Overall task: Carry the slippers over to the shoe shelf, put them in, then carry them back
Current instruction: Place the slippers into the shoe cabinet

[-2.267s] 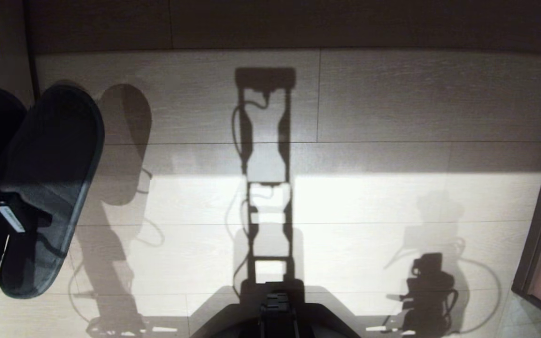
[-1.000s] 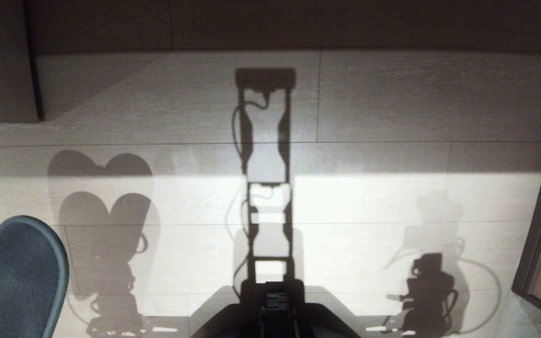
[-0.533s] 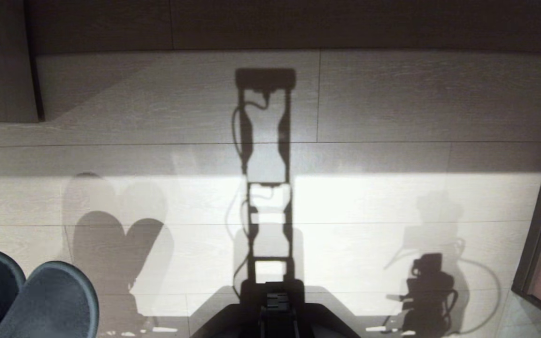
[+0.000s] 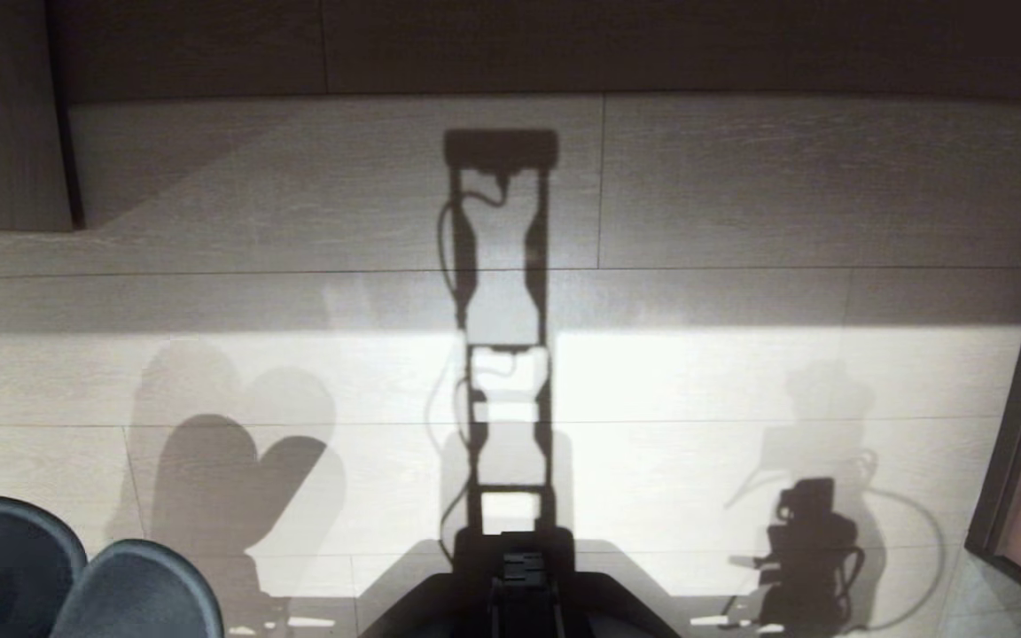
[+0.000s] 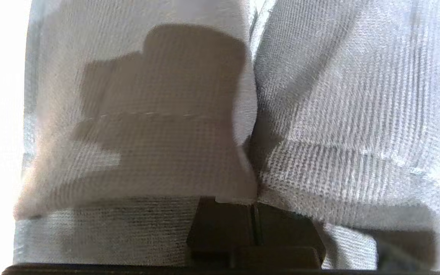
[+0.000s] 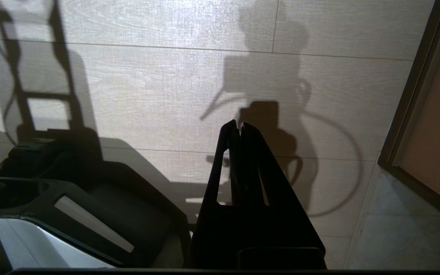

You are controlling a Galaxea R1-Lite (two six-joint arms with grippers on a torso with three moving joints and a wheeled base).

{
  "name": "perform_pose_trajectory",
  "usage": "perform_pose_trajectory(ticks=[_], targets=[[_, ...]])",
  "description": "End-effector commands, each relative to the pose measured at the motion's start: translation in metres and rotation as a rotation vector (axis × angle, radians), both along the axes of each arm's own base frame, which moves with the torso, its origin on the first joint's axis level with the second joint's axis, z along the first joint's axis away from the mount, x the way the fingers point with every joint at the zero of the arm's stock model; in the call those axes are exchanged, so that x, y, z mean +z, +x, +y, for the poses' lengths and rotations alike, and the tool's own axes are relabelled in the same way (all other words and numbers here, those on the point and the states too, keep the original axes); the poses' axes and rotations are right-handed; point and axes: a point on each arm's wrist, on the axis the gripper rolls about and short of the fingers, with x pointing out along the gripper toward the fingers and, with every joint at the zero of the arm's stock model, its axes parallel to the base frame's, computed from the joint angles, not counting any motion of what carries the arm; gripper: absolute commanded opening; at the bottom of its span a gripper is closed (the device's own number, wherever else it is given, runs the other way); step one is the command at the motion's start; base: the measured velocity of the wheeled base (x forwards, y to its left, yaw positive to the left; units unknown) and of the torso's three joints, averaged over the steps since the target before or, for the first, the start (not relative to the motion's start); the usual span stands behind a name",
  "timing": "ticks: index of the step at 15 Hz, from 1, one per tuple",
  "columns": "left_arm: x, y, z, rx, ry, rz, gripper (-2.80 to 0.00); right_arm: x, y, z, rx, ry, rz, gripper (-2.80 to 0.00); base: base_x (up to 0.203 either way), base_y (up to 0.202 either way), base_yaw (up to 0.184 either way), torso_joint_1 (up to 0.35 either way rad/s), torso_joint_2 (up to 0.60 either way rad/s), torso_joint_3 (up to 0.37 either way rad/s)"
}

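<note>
1. At the head view's lower left corner: rounded toes of the slippers [image 4: 76, 580], side by side above the pale floor [image 4: 741, 372].
2. Seen only by the left wrist camera: left gripper [image 5: 253, 225] clamped tight on their woven fabric.
3. Far right, right wrist camera only: right gripper [image 6: 240, 128] closed and empty, beside the robot base [image 6: 90, 206].

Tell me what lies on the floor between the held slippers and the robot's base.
Nothing but bare pale floor tiles carrying the slippers' shadow; the head view shows the slippers at lower left and the base at bottom centre.
</note>
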Motion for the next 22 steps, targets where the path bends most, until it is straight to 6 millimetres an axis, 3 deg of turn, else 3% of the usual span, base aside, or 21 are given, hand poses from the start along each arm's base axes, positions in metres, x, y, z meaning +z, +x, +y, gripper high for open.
perform_pose_trajectory(ticks=[1, 22], targets=[[0.0, -0.0009, 0.0, 0.0, 0.0, -0.011, -2.8, -0.0001, -0.0001, 0.0, 0.001, 0.0, -0.001, -2.8, 0.0, 0.0, 0.0, 0.0, 0.0, 0.0], [0.0005, -0.0008, 0.0003, 0.013, -0.059, -0.014, -2.8, -0.0001, -0.0001, 0.0, 0.001, 0.0, -0.001, -2.8, 0.0, 0.0, 0.0, 0.0, 0.0, 0.0]])
